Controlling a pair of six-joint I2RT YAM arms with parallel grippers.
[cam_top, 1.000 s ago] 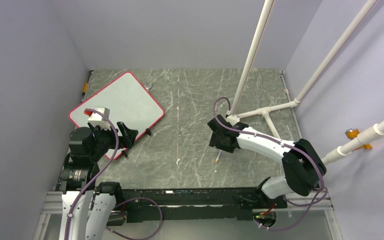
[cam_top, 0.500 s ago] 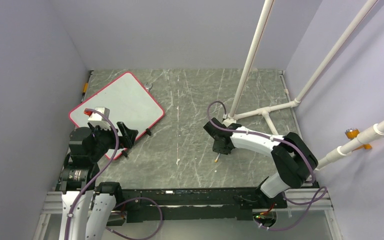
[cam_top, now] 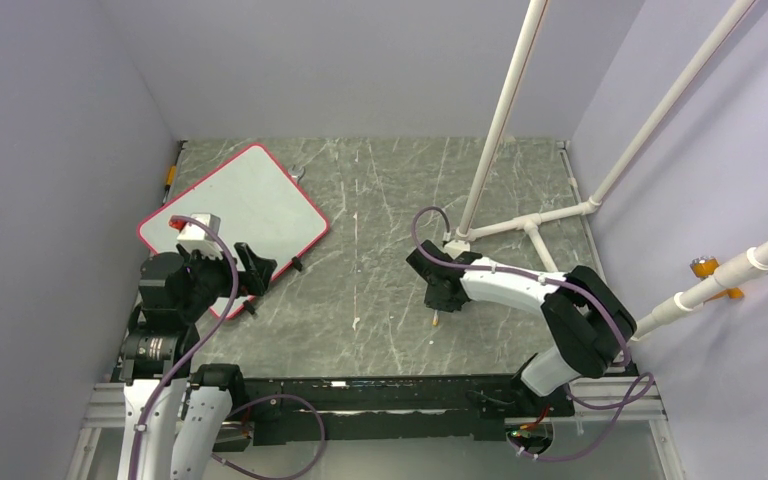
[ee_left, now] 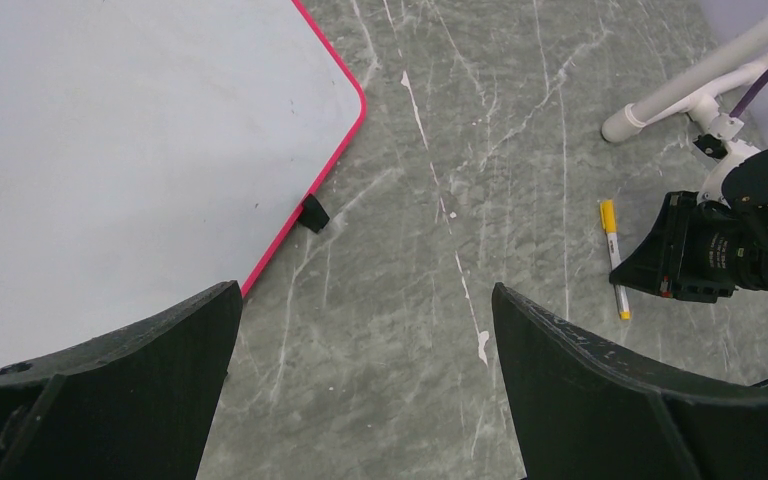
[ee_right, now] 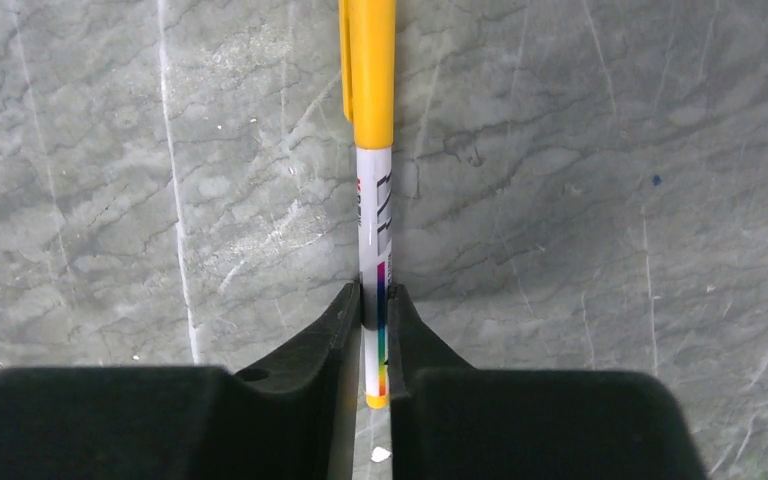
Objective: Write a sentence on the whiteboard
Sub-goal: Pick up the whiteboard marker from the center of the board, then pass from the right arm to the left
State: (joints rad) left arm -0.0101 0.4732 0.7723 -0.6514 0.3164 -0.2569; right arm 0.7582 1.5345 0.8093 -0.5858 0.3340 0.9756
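The whiteboard (cam_top: pixel 235 205) lies flat at the table's back left, white with a red-pink frame (ee_left: pixel 110 150). No sentence is in view on its blank surface. A marker (ee_right: pixel 372 150) with a yellow cap and a white barrel lies on the grey table near the middle (cam_top: pixel 434 318). My right gripper (ee_right: pixel 375 295) is down over it, both fingers pressed against the barrel's rear end. It also shows in the left wrist view, with the marker (ee_left: pixel 613 250) beside it. My left gripper (ee_left: pixel 365 290) hangs wide open over the board's near right edge.
A white pipe frame (cam_top: pixel 530 225) stands on the table just behind the right arm, with pipes rising to the back right. A black clip (ee_left: pixel 311 213) sits on the board's near edge. Purple walls close in on three sides.
The right wrist has shifted slightly left over the marker and its jaws have closed on the barrel. The left arm and the whiteboard have not moved.
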